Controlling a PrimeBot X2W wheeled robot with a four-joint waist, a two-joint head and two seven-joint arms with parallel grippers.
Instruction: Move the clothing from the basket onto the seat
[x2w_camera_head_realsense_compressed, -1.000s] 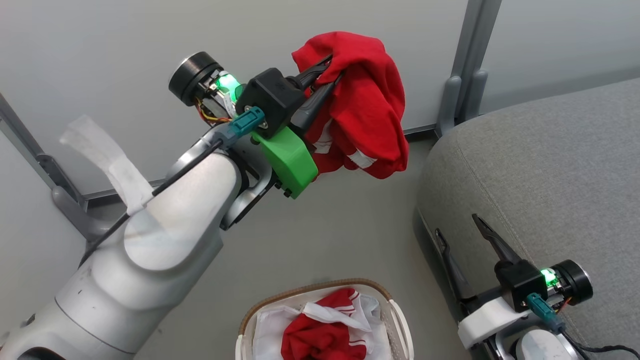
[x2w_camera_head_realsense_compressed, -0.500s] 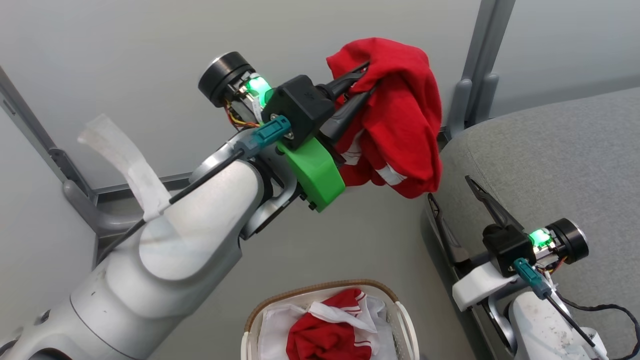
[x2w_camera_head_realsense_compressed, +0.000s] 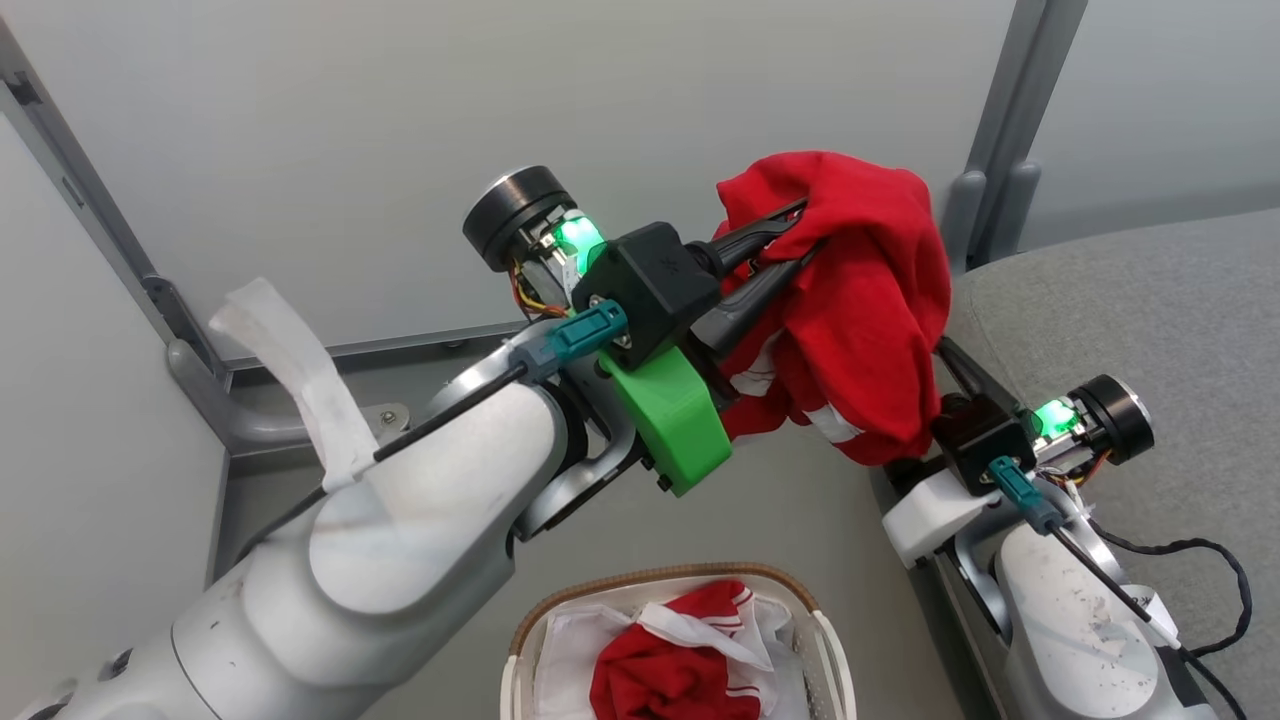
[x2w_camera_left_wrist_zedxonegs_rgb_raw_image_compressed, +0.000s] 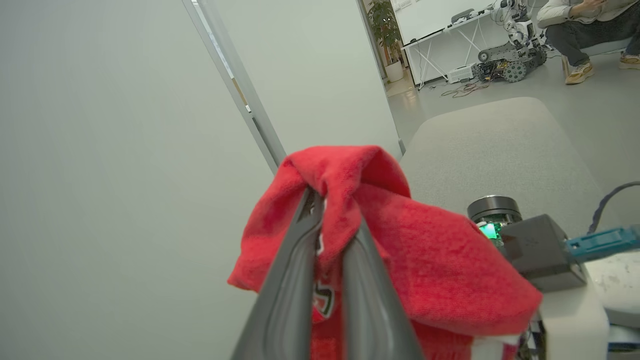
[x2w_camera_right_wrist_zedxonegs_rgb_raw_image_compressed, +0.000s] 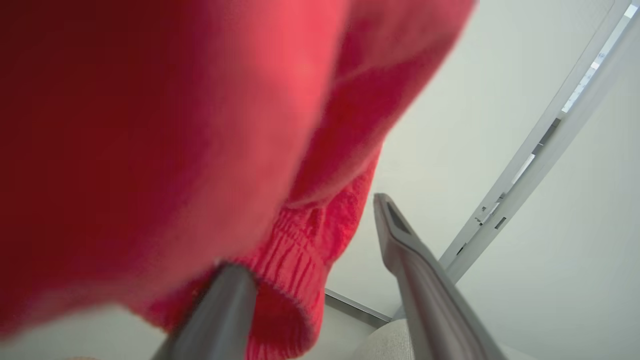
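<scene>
My left gripper (x2w_camera_head_realsense_compressed: 800, 232) is shut on a bunched red garment (x2w_camera_head_realsense_compressed: 860, 300) with white stripes and holds it in the air by the seat's left edge. In the left wrist view the two fingers (x2w_camera_left_wrist_zedxonegs_rgb_raw_image_compressed: 300, 235) pinch a fold of the garment (x2w_camera_left_wrist_zedxonegs_rgb_raw_image_compressed: 440, 260). The garment hangs over my right gripper (x2w_camera_right_wrist_zedxonegs_rgb_raw_image_compressed: 305, 235), which is open, its left finger partly covered by the red cloth (x2w_camera_right_wrist_zedxonegs_rgb_raw_image_compressed: 150, 125). The grey seat (x2w_camera_head_realsense_compressed: 1150, 310) lies at the right. At the bottom stands the basket (x2w_camera_head_realsense_compressed: 660, 578), holding another red garment (x2w_camera_head_realsense_compressed: 650, 685) with white trim on its liner.
Grey partition panels with a metal post (x2w_camera_head_realsense_compressed: 1010, 130) stand behind. Grey floor lies between basket and seat. Far off in the left wrist view, a seated person (x2w_camera_left_wrist_zedxonegs_rgb_raw_image_compressed: 580, 30) and a small wheeled machine (x2w_camera_left_wrist_zedxonegs_rgb_raw_image_compressed: 515, 50) are beyond the seat (x2w_camera_left_wrist_zedxonegs_rgb_raw_image_compressed: 500, 145).
The head camera has shifted. My left gripper has carried the red garment rightward to the seat's edge, where it now covers the right gripper's fingers. The right arm has risen a little.
</scene>
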